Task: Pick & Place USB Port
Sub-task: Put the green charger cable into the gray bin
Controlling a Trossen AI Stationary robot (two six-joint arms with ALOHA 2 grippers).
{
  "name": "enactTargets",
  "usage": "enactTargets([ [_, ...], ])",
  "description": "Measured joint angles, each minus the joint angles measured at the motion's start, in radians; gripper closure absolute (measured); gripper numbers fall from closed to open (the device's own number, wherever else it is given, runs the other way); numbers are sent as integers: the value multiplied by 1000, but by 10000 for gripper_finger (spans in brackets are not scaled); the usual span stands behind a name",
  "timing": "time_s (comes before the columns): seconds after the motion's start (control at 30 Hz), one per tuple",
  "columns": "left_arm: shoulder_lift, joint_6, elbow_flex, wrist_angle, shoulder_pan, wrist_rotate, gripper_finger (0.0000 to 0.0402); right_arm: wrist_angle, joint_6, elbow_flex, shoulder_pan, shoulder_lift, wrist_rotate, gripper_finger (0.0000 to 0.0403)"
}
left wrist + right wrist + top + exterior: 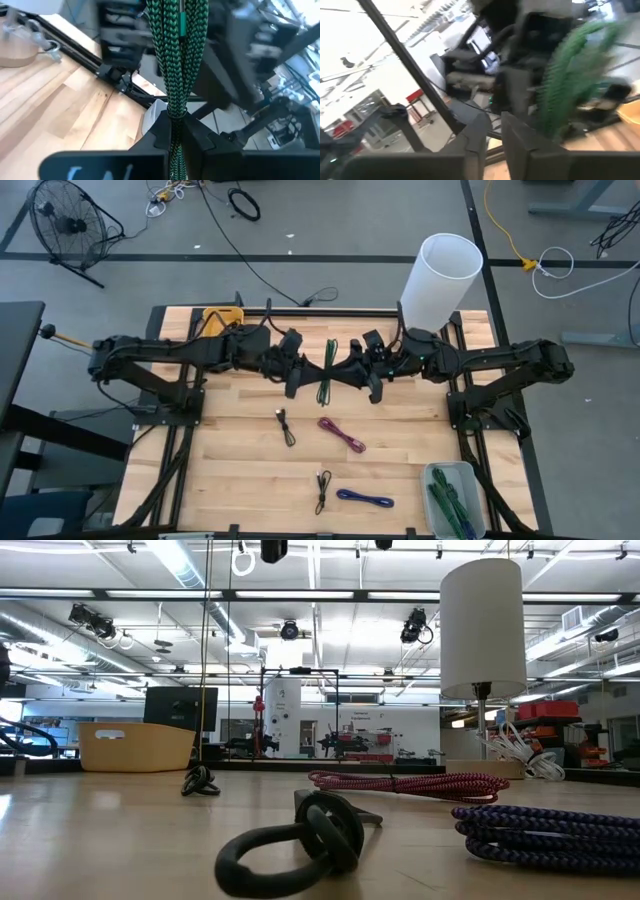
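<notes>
A green braided cable (327, 372) is up between the two arms over the table's far middle; in the left wrist view it is the green cable (176, 60). My left gripper (303, 376), (175, 131) is shut on it. My right gripper (372, 383), (493, 137) is just to the cable's right, with a narrow gap between its fingers and nothing in it. In the blurred right wrist view the green cable (570, 80) stands beside those fingers, not between them. Neither gripper shows in the low view. My left gripper pinches the green cable's bundled strands (176, 111) between its two fingers. The bundle runs on past the fingertips, away from the wrist, and is lifted clear of the table.
On the near half lie a black cable (286, 427), a maroon cable (342, 434), a second black cable (322, 490) and a blue cable (365, 499). A clear bin (438, 476) at the near right corner holds green cables. A white cylinder (440, 280) stands far right and a yellow basket (222, 318) far left.
</notes>
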Motion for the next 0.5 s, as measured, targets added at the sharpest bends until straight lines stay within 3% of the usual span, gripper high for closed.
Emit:
enactTargets([
  [0.23, -19, -13, 2, -1, 30, 37, 381, -8, 20, 0, 0, 0, -18, 293],
  [0.5, -47, -16, 0, -30, 15, 60, 382, -13, 19, 0, -19, 0, -19, 282],
])
